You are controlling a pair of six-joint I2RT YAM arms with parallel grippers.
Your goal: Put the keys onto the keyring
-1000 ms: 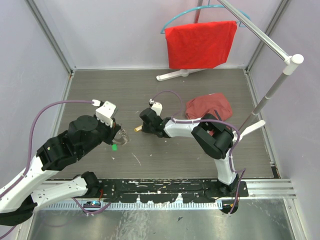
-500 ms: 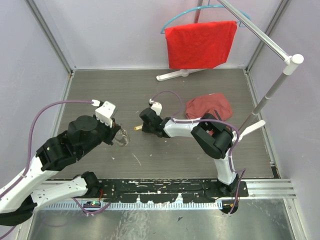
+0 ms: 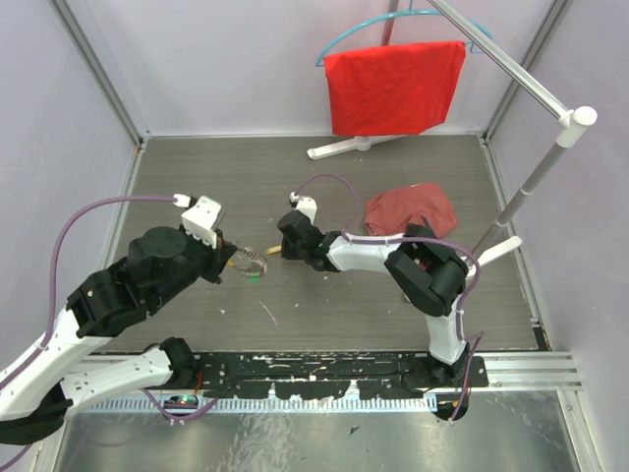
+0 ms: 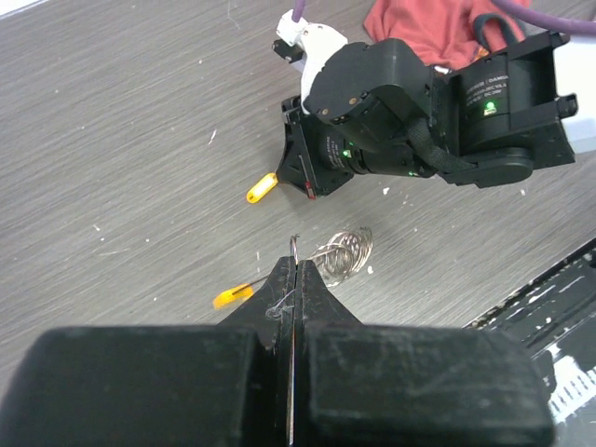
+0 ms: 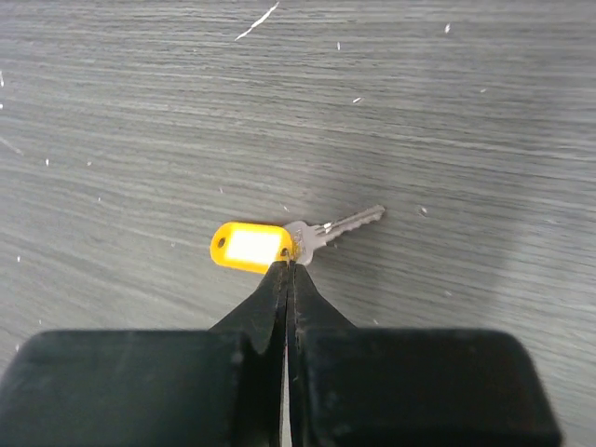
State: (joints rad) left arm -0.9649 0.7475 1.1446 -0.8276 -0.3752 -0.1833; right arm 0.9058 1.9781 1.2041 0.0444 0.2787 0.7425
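Left pincer (image 4: 294,272) clamped on keyring (image 4: 343,253) wire, frame centre. Right pincer (image 5: 287,270) pinching gold-orange key (image 5: 307,235) above the counter (image 5: 447,112), mid-frame. Advice: hold ring rigid, align key hole to wire tip, feed slowly.

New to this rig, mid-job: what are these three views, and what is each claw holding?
A left arm and a right arm, each ending in a two-finger gripper. The wide picture looks down from above and behind them; the other two come from cameras on the wrists. The left gripper is shut on the thin wire keyring. The right gripper pinches the orange-tagged key. A crumpled red cloth lies on the grey table; a hanging red cloth shows at the back.
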